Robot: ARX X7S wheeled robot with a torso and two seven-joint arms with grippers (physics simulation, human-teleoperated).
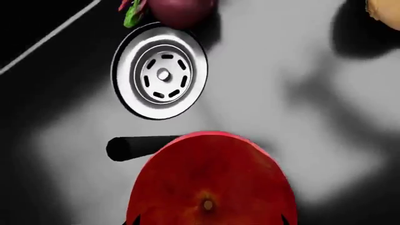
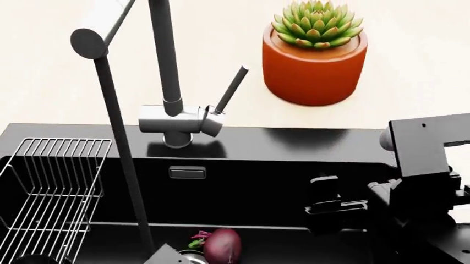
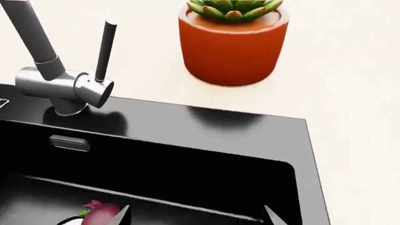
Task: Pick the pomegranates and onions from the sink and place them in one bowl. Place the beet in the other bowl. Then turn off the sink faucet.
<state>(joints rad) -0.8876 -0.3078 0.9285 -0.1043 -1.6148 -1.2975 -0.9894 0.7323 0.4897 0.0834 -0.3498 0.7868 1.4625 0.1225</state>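
A glossy red pomegranate fills the near part of the left wrist view. My left gripper is shut on it, a dark fingertip showing at each side. Beneath it lies the black sink floor with its steel drain strainer. The purple beet rests just beyond the strainer and also shows in the head view. Part of an onion shows at one corner. My right gripper hangs open over the sink's right part, holding nothing. The faucet stands behind the basin, lever tilted up. Both bowls are out of view.
A wire rack sits in the sink's left part. An orange pot with a succulent stands on the cream counter behind the sink. A thin dark column runs from the spout mouth down into the basin.
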